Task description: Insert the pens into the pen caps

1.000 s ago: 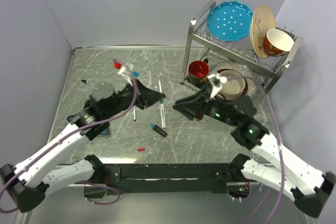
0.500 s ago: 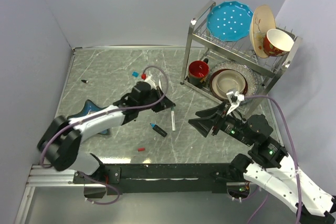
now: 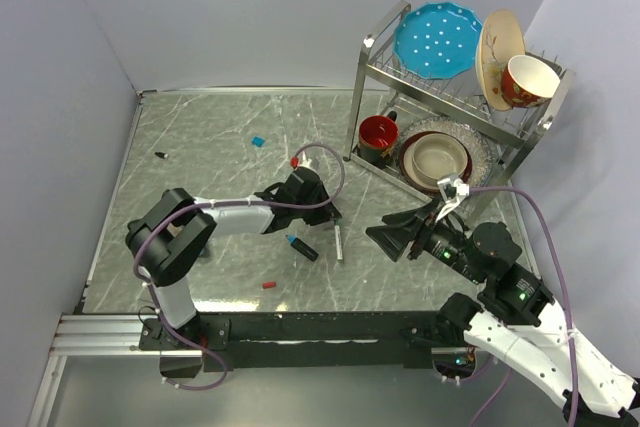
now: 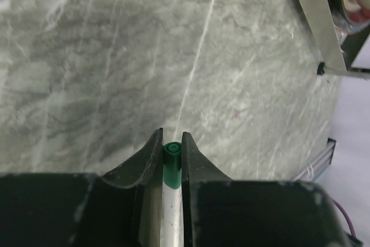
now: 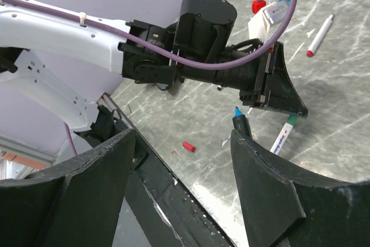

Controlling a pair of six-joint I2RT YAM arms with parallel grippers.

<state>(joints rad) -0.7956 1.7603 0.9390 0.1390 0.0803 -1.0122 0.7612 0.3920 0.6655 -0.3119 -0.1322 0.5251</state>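
Grey marbled tabletop (image 3: pixel 200 117) carries the work, with a dish rack (image 3: pixel 372 77) at 2 o'clock.

Hazards:
1. The green pen (image 4: pixel 171 155), just right of centre, appears to be gripped at its green end only. A side load could make the barrel pivot or slip out.
2. The blue pen (image 3: pixel 302 247) lies near it at 8 o'clock and could be knocked.
3. Both arms converge near centre, so a collision is possible.

Left fingers (image 4: pixel 147 160) stand nearly together, pressed against both sides of the green pen. Right fingers (image 5: pixel 104 172) stand wide apart, holding and touching nothing. The red cap (image 3: pixel 268 285) lies well apart at 6 o'clock.
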